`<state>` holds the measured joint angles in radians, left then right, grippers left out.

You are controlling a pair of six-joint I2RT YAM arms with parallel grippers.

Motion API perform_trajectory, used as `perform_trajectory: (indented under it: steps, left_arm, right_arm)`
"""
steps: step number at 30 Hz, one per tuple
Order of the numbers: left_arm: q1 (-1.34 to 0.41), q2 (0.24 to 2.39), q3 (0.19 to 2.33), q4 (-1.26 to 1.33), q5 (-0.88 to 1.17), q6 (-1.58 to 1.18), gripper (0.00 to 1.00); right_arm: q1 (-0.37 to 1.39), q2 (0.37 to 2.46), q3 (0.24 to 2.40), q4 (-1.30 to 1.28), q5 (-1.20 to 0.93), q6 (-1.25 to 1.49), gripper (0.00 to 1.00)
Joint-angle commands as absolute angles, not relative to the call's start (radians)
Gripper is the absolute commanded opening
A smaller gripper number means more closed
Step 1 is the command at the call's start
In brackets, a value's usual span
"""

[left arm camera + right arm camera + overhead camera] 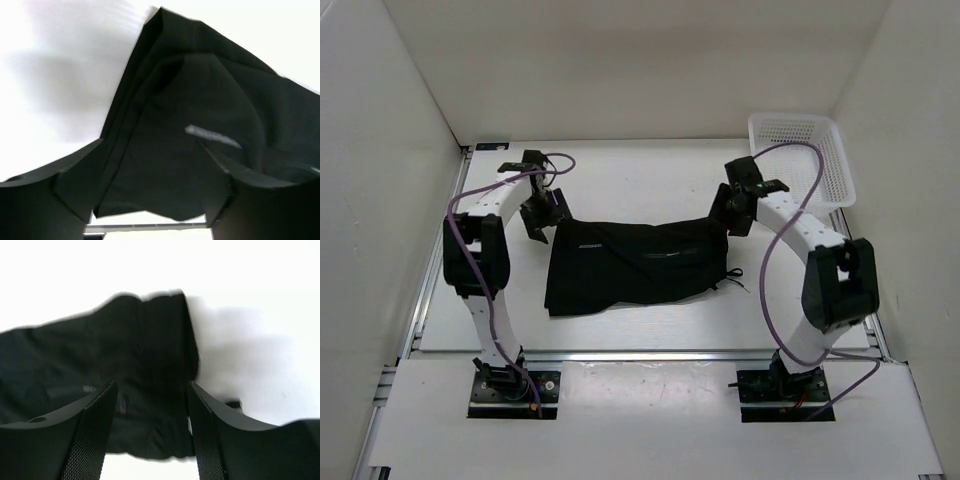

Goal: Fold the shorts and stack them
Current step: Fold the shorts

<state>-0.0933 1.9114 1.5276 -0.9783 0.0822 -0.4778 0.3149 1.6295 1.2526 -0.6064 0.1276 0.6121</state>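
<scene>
White-walled enclosure, white table (650, 170) inside. Noted at table centre: black shorts (630, 265), lying roughly flat and spread sideways, with a small pale label (212, 136) on the cloth. Found at far right corner: white mesh basket (800, 160), well apart from shorts. Left jaws positioned just beside far left corner of shorts, standing apart, clamped on nothing; cloth visible between and below. Right jaws positioned at far right corner of shorts, likewise apart, cloth beneath, not gripped. Contact between jaws and cloth on either side: cannot tell.
</scene>
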Motion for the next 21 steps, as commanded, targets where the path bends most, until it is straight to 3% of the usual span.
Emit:
perform_trajectory:
  steps: [1, 5, 6, 8, 9, 10, 12, 21]
  left_arm:
    - [-0.121, 1.946, 1.592, -0.969, 0.08, -0.45, 0.8]
    - [-0.141, 1.992, 1.617, -0.96, 0.089, -0.449, 0.61]
    - [-0.141, 2.011, 1.629, -0.96, 0.089, -0.449, 0.46]
    - [-0.141, 2.029, 1.638, -0.96, 0.089, -0.449, 0.26]
    - [-0.141, 2.04, 1.638, -0.96, 0.089, -0.449, 0.1]
    - [-0.141, 2.04, 1.638, -0.96, 0.098, -0.449, 0.1]
    - [-0.141, 2.03, 1.638, -0.96, 0.086, -0.449, 0.1]
    - [-0.118, 1.97, 1.667, -0.96, 0.023, -0.449, 0.1]
  right_arm:
    - [0.31, 1.736, 1.357, -0.6, 0.104, 0.563, 0.63]
    - [0.31, 1.819, 1.381, -0.591, 0.086, 0.574, 0.6]
    - [0.31, 1.839, 1.381, -0.591, 0.086, 0.574, 0.58]
    - [0.31, 1.848, 1.381, -0.581, 0.086, 0.583, 0.44]
    - [0.31, 1.848, 1.381, -0.572, 0.075, 0.583, 0.37]
    - [0.31, 1.848, 1.381, -0.572, 0.075, 0.583, 0.19]
    - [0.31, 1.823, 1.381, -0.572, 0.084, 0.592, 0.03]
    - [0.31, 1.721, 1.402, -0.572, 0.121, 0.583, 0.0]
